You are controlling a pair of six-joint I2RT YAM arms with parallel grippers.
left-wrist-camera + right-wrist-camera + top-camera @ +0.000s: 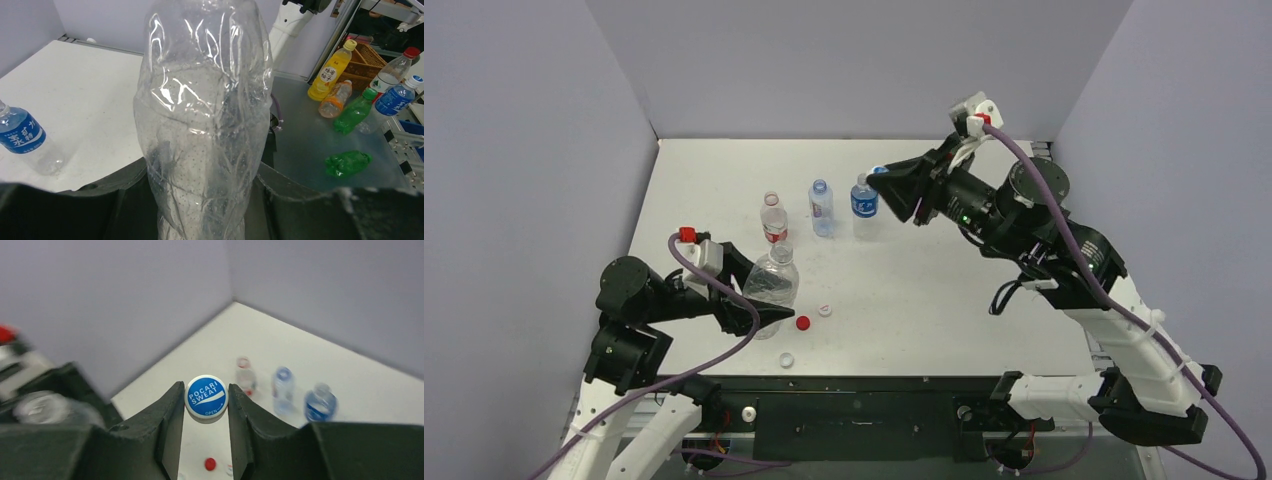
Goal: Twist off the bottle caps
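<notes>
Top external view, starting from the near edge of the table (pixel 984 330): a clear cap (pixel 786 359) lies alone on the white surface. A red cap (pixel 803 322) lies at about 1 o'clock from it, and a white cap (pixel 825 310) lies just beside the red one, at 2 o'clock.

At 9 o'clock from the red cap, the left gripper (pixel 769 313) is closed around the lower part of a large clear bottle (pixel 774 278) without label, which stands upright. The left wrist view shows this grip much better. The crumpled bottle fills the middle of the picture, and the dark fingers (pixel 107 210) press on it from both sides at the bottom. Only this view also shows a grey surface (pixel 305 150) beyond the table, with yellow, orange and green drink bottles (pixel 350 112) on it.

Farther back, three smaller bottles stand in a row: a red-label bottle (pixel 773 220), a pale-blue-label bottle (pixel 821 207) at 3 o'clock from it, and a blue-label bottle (pixel 864 205) at the right end.

The right gripper (pixel 875 180) hangs just beside the top of the blue-label bottle, at 1 o'clock. From above, only a small blue spot shows there. The right wrist view makes it plain: the fingers (pixel 167 415) are clamped on a blue cap (pixel 206 396) printed with white letters, held in the air above the table. The three bottles and the loose caps are blurred behind it. The cap does not touch the bottle neck.
</notes>
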